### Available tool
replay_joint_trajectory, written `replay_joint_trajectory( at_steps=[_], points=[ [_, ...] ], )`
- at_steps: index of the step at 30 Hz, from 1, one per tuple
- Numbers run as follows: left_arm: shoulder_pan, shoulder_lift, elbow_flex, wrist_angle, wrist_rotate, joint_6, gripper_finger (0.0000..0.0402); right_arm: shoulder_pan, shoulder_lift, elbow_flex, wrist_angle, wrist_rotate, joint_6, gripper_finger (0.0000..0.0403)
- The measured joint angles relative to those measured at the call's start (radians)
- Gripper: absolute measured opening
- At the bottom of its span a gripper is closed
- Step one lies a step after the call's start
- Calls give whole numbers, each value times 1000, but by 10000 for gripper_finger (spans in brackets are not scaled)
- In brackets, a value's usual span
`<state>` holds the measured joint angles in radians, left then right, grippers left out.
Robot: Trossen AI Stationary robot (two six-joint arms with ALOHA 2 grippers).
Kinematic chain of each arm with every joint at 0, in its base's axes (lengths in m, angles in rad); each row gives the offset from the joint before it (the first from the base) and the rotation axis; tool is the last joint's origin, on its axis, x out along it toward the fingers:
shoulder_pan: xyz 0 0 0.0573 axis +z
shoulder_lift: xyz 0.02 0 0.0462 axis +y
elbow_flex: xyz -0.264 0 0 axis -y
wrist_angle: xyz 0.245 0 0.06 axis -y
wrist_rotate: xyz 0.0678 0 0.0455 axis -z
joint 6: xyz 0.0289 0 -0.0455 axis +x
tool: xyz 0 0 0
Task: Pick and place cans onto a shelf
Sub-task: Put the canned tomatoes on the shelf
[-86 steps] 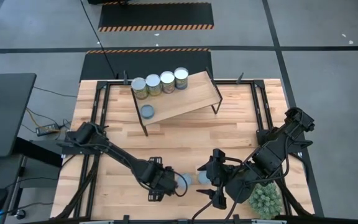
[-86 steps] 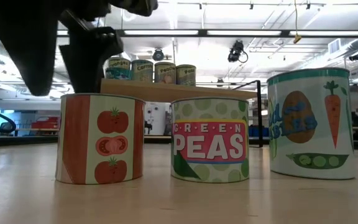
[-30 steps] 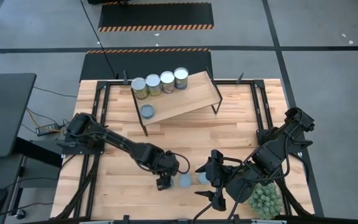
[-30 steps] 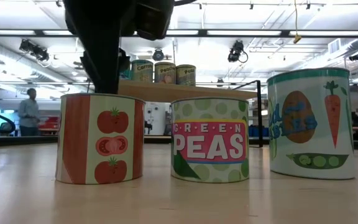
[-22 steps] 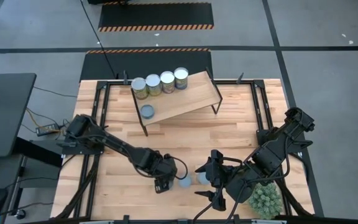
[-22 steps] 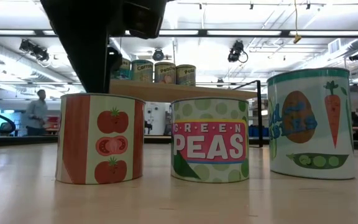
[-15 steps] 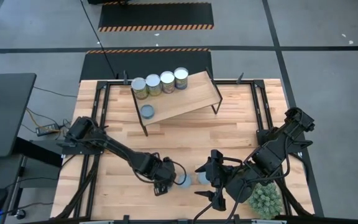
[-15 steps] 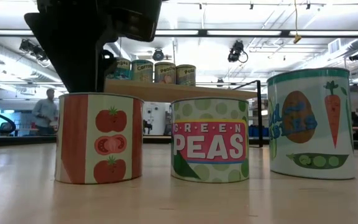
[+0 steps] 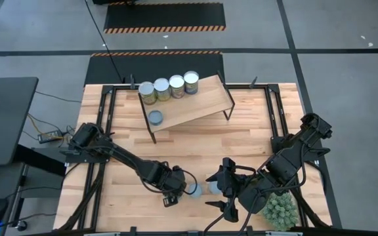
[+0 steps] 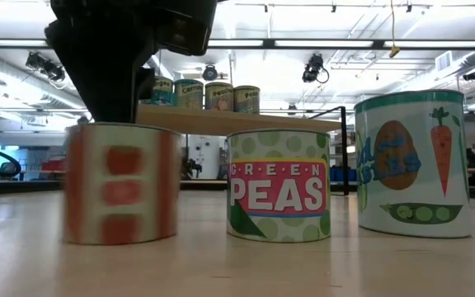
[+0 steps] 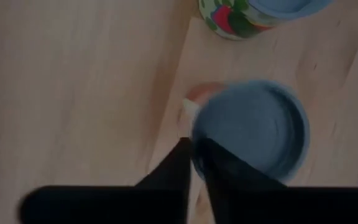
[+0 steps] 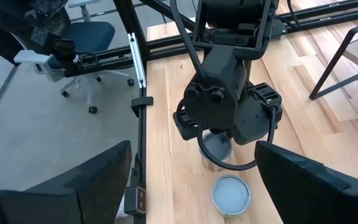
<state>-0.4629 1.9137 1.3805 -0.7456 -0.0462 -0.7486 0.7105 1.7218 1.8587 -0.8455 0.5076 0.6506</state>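
The tomato can (image 10: 120,183) stood near the table's (image 9: 254,137) front edge, leftmost of three cans there, with the peas can (image 10: 279,186) just beside it and the mixed-vegetable can (image 10: 411,163) beyond that. In the low view it was smeared while its neighbours were sharp, so I judged it was shifting under contact.

The left gripper (image 9: 176,191) sat on its left side. From the left wrist camera, the fingers (image 11: 229,174) were drawn almost together across the can's rim, one outside the wall and one over the pale blue lid. I read that as a thin pinch on the rim, not a hold around the body.

Such a hold is shallow, so I would lift slowly and straight up. I would keep the can level and clear the peas can before swinging towards the shelf (image 9: 199,105). Four cans (image 9: 168,86) already lined the shelf's far-left end, and the bare wood to their right looked like the place to set this one.

The right gripper (image 9: 216,194) waited near the front edge with its fingers spread wide and holding nothing, the mixed-vegetable can just ahead of it.
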Motion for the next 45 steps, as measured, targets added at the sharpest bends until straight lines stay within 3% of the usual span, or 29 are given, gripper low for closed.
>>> replay_joint_trajectory(
  at_steps=[3, 15, 28, 35, 45],
  points=[
    [0, 0, 1, 1, 2, 0, 11, 0, 0, 0, 0, 0, 0, 348],
    [25, 6, 53, -61, -54, 74, 2, 0, 0, 0, 0, 0, 0, 348],
    [86, 5, 63, -88, -6, 189, 1, 0, 0, 0, 0, 0, 8, 348],
    [158, 3, 63, -107, -50, 301, 0, 0, 0, 0, 0, 0, 9, 348],
    [297, 3, 63, -105, -36, 536, 0, 0, 0, 0, 0, 0, 28, 348]
  ],
)
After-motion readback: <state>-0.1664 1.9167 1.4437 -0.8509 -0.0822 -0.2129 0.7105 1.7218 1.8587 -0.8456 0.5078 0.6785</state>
